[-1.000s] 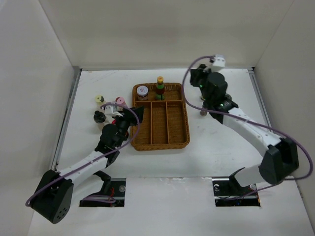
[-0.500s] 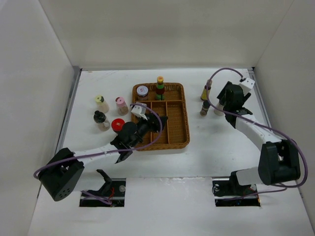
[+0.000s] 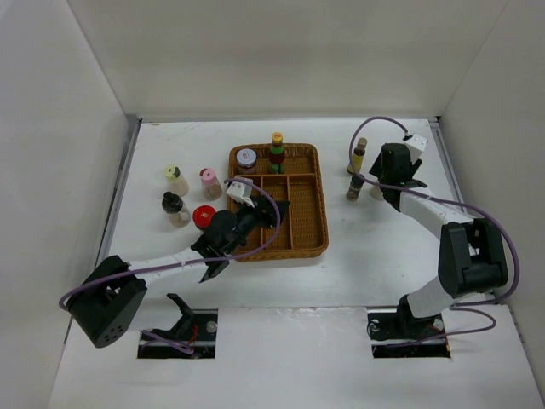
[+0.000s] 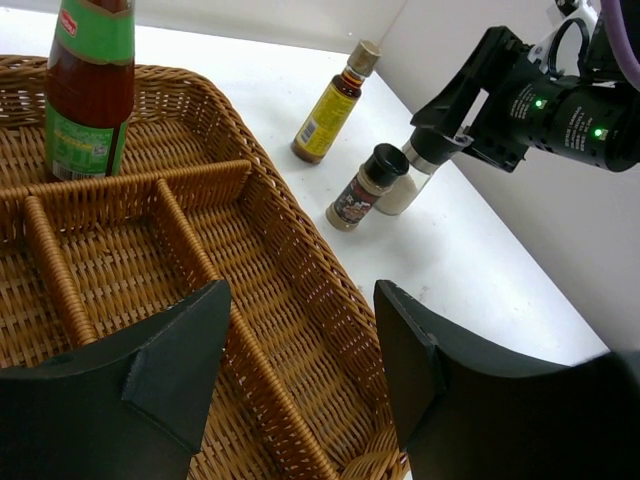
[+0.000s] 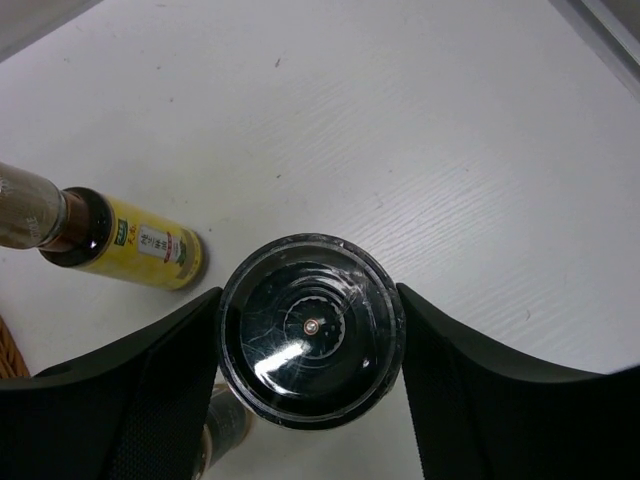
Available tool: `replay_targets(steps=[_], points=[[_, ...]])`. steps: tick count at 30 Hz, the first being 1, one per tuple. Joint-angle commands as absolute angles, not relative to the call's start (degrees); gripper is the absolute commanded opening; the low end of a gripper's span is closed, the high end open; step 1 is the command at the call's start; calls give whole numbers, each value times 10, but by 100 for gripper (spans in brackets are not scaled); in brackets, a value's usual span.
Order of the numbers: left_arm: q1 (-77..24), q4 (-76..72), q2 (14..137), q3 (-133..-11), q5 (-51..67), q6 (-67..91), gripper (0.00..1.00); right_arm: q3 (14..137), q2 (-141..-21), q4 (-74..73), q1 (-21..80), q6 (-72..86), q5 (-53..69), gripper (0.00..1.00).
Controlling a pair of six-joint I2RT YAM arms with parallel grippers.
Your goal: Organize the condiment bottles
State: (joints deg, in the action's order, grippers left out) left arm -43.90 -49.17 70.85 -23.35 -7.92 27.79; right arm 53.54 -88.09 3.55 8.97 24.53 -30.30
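At the table's [image 5: 450,150] far right, my right claw [image 5: 308,300] stands open, its fingers [image 5: 140,400] closely flanking the black-capped grinder [image 5: 312,345], no squeeze evident.

overhead camera looks down from the near side; both close wrist cameras share the yellow-labelled bottle [image 4: 325,118].

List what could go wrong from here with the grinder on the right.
1. The right end effector straddles the grinder only at its smooth round cap, so it could slip or tilt when lifted.
2. The yellow-label bottle and the small spice shaker stand close beside it and might get knocked over.
3. The left end effector hangs open over the wicker tray, so the arms could meet there.
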Motion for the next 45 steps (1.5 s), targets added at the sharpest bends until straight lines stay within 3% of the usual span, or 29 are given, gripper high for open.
replay_targets(steps=[1,9,17,24,33,45], points=[[-435,-529,704,-253,-77,272,58,557,-879,43,88,245,-304,67],[-426,-532,700,-248,-77,279,58,547,-783,61,128,207,-395,58],[-409,-529,686,-241,-83,283,58,616,-723,60,220,175,-361,57],[-392,-526,659,-229,-90,284,60,739,-844,81,303,175,-260,58],[-375,-512,624,-214,-105,283,61,903,-1051,89,312,188,-222,58],[-372,-515,641,-215,-105,285,61,938,-1150,84,312,214,-212,65]])
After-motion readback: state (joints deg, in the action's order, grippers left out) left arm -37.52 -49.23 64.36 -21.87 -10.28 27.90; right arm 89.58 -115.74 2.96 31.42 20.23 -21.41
